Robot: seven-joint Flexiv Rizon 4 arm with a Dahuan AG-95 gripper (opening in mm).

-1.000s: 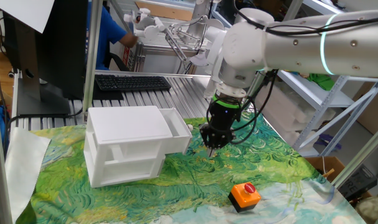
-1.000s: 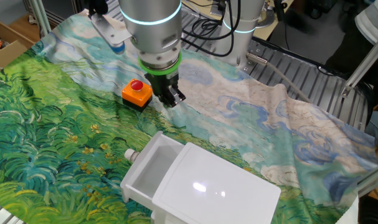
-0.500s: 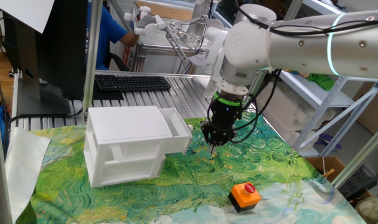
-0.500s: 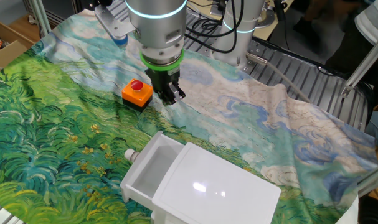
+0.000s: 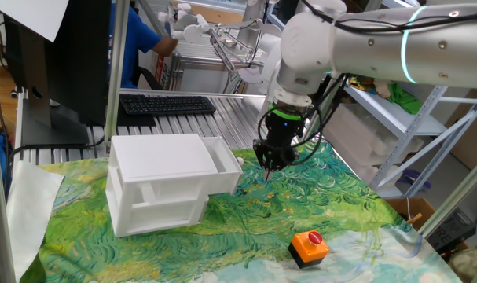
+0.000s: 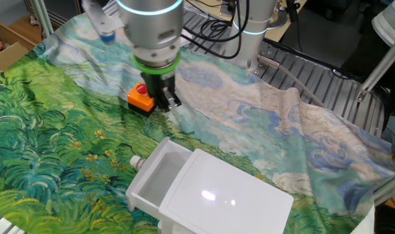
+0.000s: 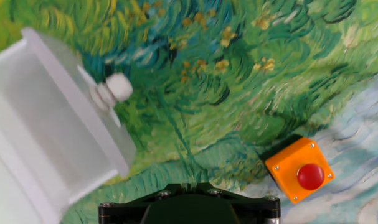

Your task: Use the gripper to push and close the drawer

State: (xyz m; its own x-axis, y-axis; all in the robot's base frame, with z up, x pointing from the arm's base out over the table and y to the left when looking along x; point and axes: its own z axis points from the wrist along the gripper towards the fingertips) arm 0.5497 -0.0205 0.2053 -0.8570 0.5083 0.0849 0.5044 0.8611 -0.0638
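The white two-drawer cabinet (image 5: 155, 185) stands on the painted cloth. Its upper drawer (image 5: 222, 161) is pulled out and empty. The drawer also shows in the other fixed view (image 6: 155, 179), with a small round knob (image 6: 137, 162) on its front, and in the hand view (image 7: 51, 137) at the left. The black gripper (image 5: 268, 163) with its green ring hangs above the cloth, apart from the drawer front, on the knob side. Its fingers come together in a point and hold nothing. In the other fixed view the gripper (image 6: 166, 103) is beside the orange box. The hand view shows only the gripper's black base.
An orange box with a red button (image 5: 309, 245) sits on the cloth near the gripper; it also shows in the other views (image 6: 140, 99) (image 7: 299, 170). A keyboard (image 5: 167, 104) lies on the table behind the cloth, and metal racks stand farther back. A person in blue is at the back.
The gripper has risen a little and shifted sideways, now partly in front of the orange box in the other fixed view. The drawer has not moved.
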